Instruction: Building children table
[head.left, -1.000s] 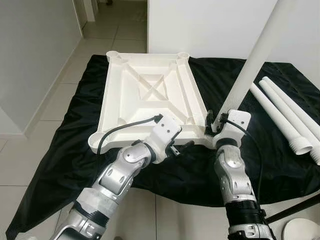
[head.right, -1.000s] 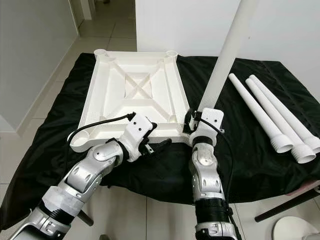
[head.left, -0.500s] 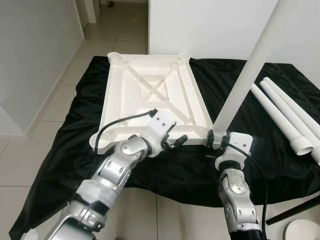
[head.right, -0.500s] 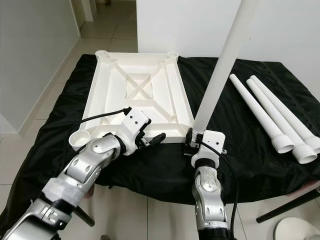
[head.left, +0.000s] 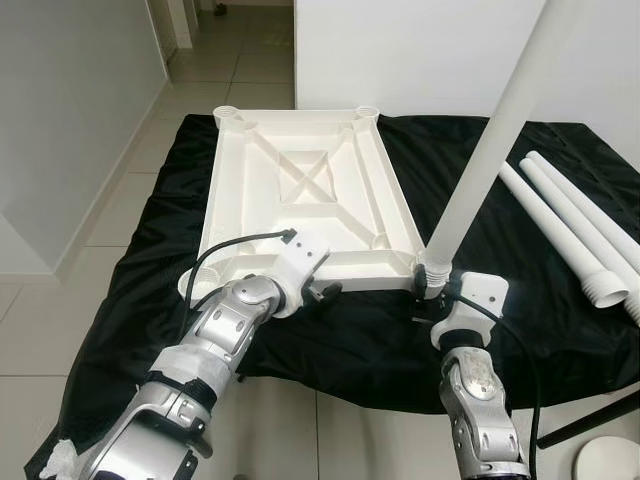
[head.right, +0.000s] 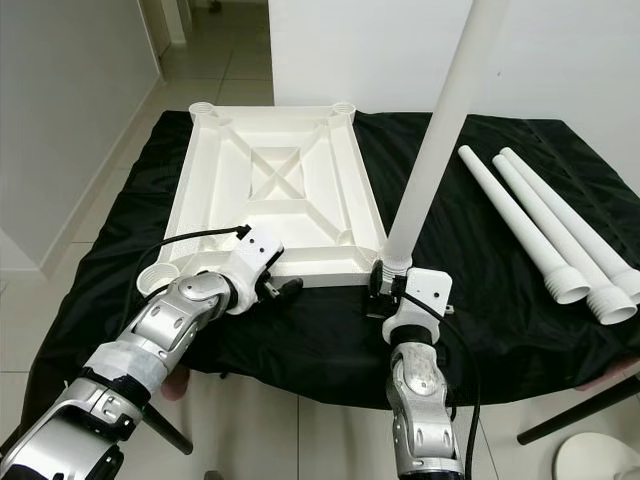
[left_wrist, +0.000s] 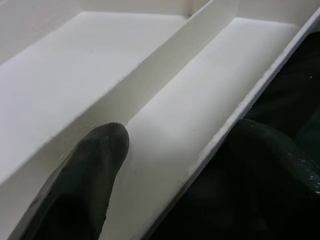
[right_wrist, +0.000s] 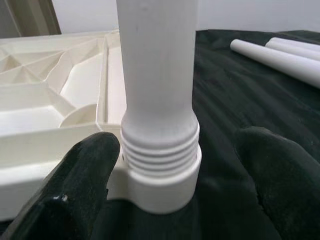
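So the white tabletop panel is lying upside down, ribs up, on a black cloth covering the work surface. One white leg is standing upright in the socket at the panel's near right corner, threads still showing above the socket rim. The right gripper is sitting at that corner with its fingers spread apart on either side of the leg base, not touching it. The left gripper is straddling the panel's near edge wall, fingers apart, one inside and one outside. Three more legs are lying along the cloth's right edge.
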